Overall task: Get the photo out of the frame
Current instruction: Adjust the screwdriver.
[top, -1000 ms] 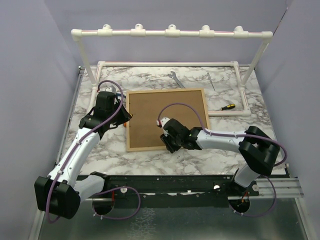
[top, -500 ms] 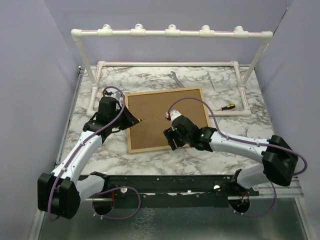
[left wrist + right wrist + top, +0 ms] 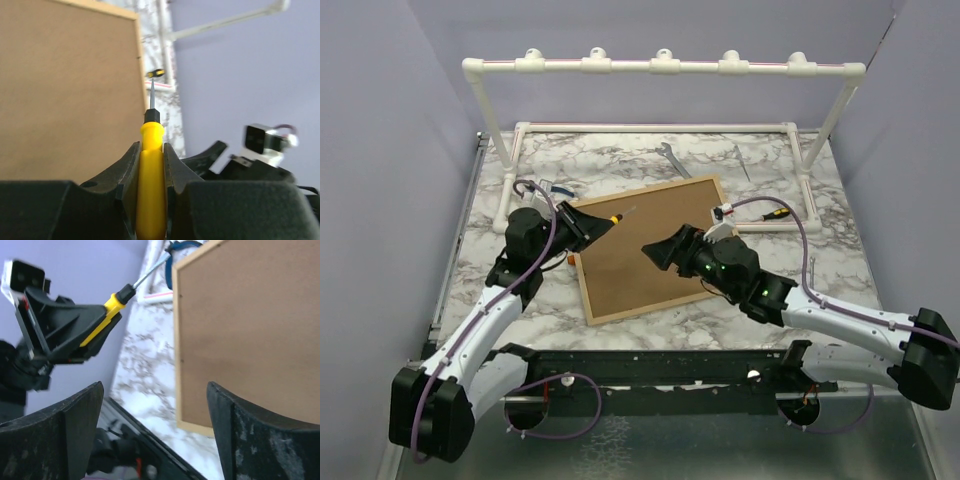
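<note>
frame [image 3: 645,245] was turned askew and right gripper [image 3: 665,252] drawn back, jaws spread wide; left gripper [image 3: 588,228] was clamped on yellow screwdriver [image 3: 151,150]; frame was left unopened, photo unseen.

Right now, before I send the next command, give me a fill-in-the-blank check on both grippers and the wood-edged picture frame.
1. The thin light-wood rectangular frame lies with its brown fibreboard ____ facing up.
2. The left gripper is shut on a yellow-handled ____.
3. The right gripper has its jaws ____, with nothing between them.
Missing words: back; screwdriver; open.
</note>
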